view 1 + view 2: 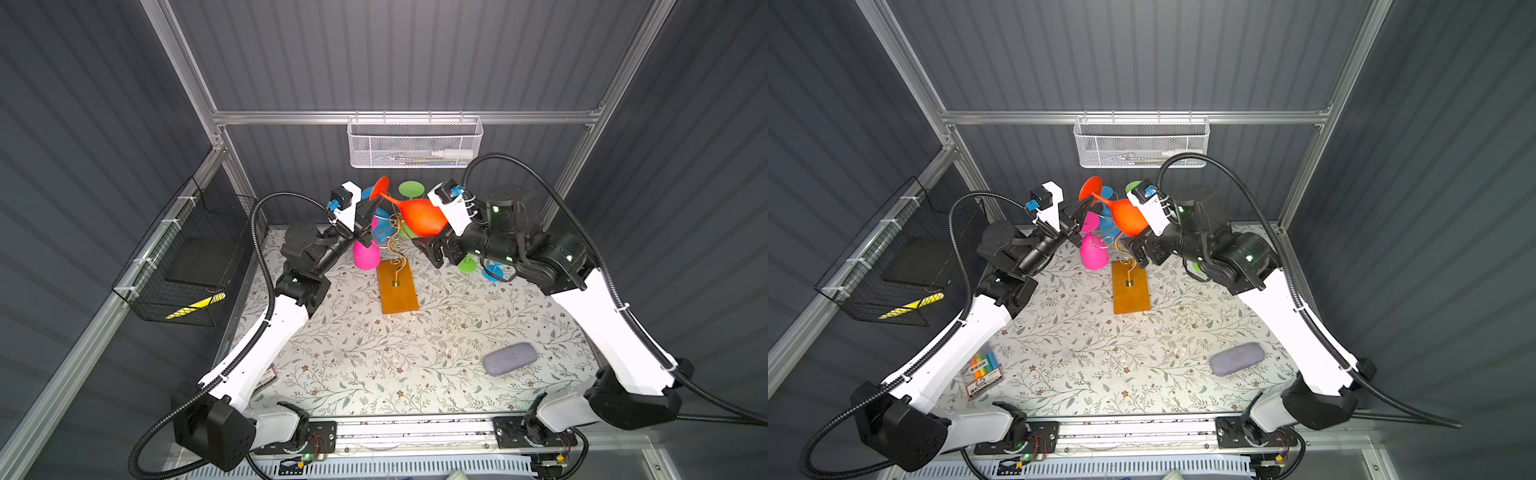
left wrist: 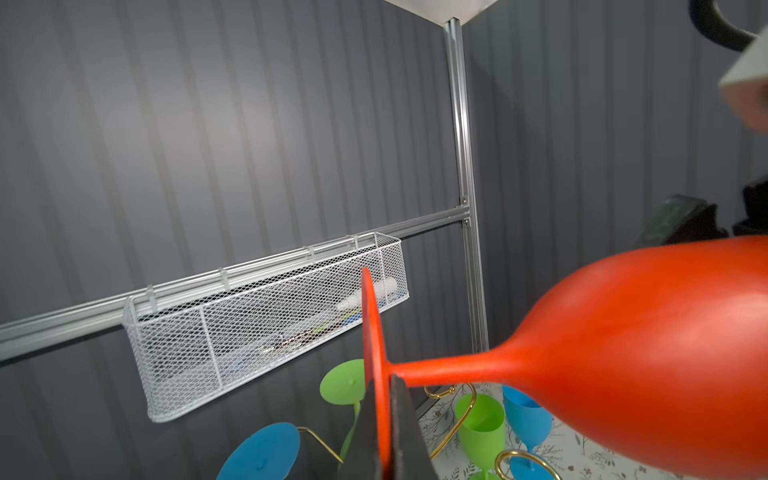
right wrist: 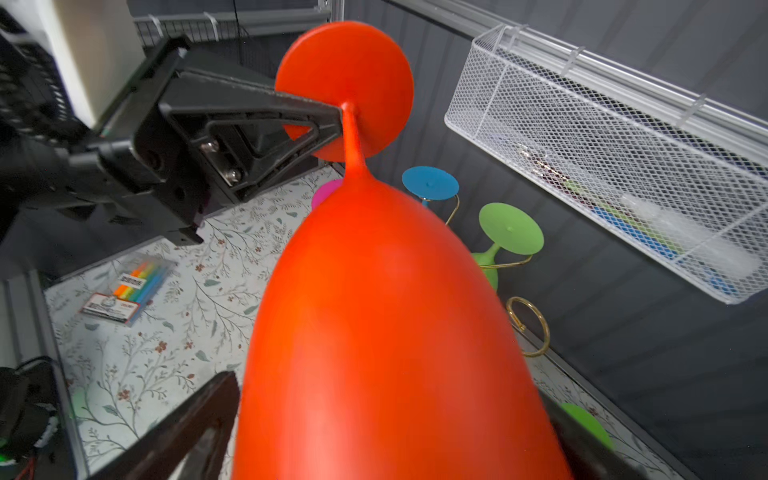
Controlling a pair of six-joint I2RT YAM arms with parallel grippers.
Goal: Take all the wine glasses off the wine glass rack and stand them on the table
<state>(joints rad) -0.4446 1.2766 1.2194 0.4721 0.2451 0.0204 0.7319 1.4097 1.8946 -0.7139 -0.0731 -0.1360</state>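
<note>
Right: floral tabletop (image 1: 374, 365) carries the wine glass rack (image 1: 398, 297). Orange wine glass (image 1: 419, 216) hangs tilted just above the rack's top arms. Left gripper (image 1: 375, 202) jaws clamped on its foot; right gripper (image 1: 433, 249) jaws apart, flanking the bowl.

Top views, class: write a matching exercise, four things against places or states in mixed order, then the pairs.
1 orange plastic wine glass
2 pink plastic wine glass
3 grey oblong case
4 white mesh basket

A hung on the aluminium rail
B foot clamped in the left pincer
C lying on the floral table
D bowl down beside the gold wire rack

Pairs: 1-B, 2-D, 3-C, 4-A
</note>
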